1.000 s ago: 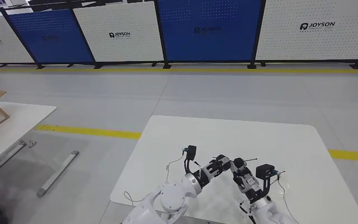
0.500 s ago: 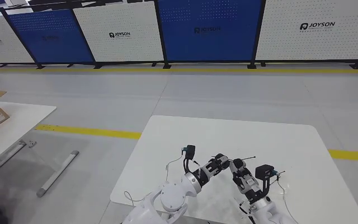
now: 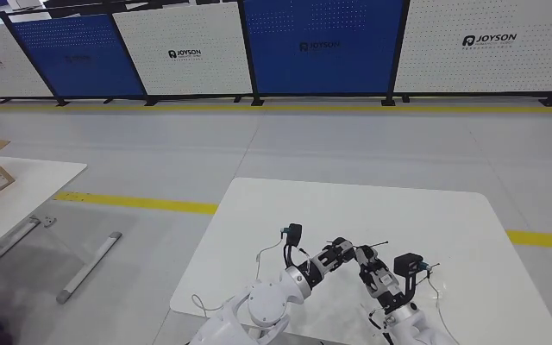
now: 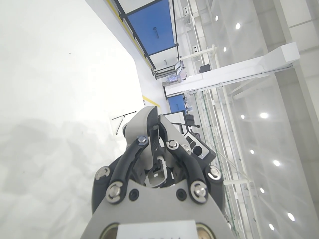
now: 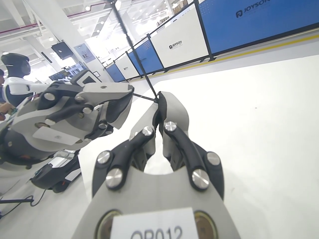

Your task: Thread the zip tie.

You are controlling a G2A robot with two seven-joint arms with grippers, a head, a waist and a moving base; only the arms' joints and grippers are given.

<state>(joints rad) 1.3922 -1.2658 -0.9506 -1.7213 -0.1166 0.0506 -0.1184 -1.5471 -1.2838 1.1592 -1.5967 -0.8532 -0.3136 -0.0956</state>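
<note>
A thin black zip tie (image 5: 129, 43) stands up from my right gripper (image 5: 159, 98), its square head at the upper end. The right gripper is shut on the tie where it bends. A short stretch runs sideways from there to my left gripper (image 5: 131, 95), which is shut on that end. In the top view both grippers sit close together low over the near part of the white table (image 3: 345, 198), left gripper (image 3: 342, 247) beside right gripper (image 3: 366, 253), with the zip tie (image 3: 379, 245) sticking out to the right. In the left wrist view the left gripper (image 4: 157, 115) has its fingers pressed together.
The table's near edge (image 3: 185, 304) lies just under the arms, and its white top stretches ahead of them. Beyond it come the grey floor, a yellow line (image 3: 138, 203) and blue and white panels (image 3: 323, 47). Another white table (image 3: 34, 185) stands at the far left.
The two grippers have drawn slightly closer together, and the tie's free end has shifted a little to the left in the top view. The right gripper has closed from partly open; the left has stayed shut.
</note>
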